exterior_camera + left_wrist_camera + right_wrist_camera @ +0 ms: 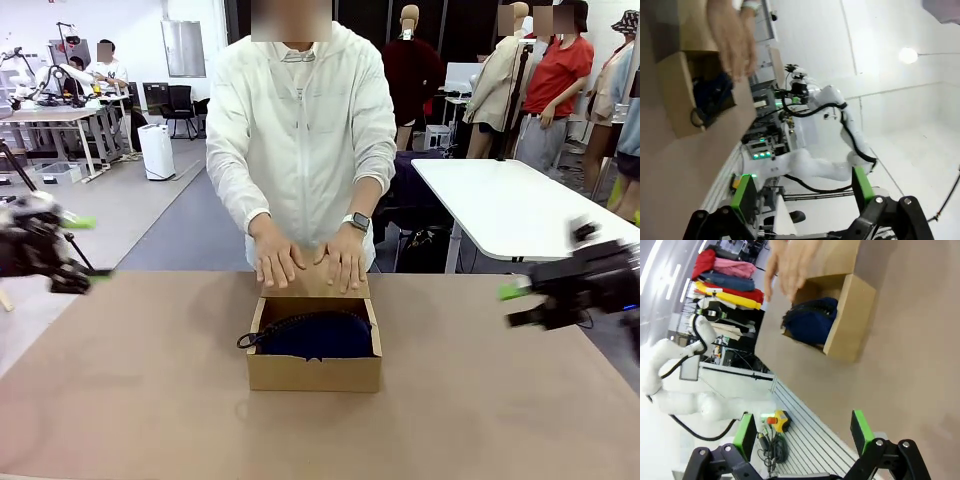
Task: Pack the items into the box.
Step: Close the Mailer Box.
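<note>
My left gripper point(90, 248) is off the table's point(130, 400) left edge, well apart from the work. Its jaws stand wide with nothing between the green pads. It is moving fast out there, while the middle is left to the person.

In the middle sits the box point(313, 373), mouth up, near the far edge. The pouch point(318, 335) lies inside and fills it nearly wall to wall, with its top bulging up to about rim height. Its loop point(246, 342) pokes out over the box's left wall, which could snag when the lid comes over. Whether anything lies under the pouch I cannot tell, as the fabric hides the floor of the box.

The flap point(312, 284) lies folded back on the far side, and the person's two hands point(278, 256) rest flat on it, side by side. I read that as pinning the flap down and steadying the box so the mouth stays clear, or as getting ready to swing the lid shut. I cannot say which.

My right gripper point(515, 305) is on the move off to the right, above the table's right edge and well clear of the box. It too is spread to its full width and carries nothing. Its wrist view looks across bare tabletop toward the box.

With the pouch in and both my tools moving and empty, I judge the packing nearly done. Tucking in the loop and closing the lid look like what remains.
</note>
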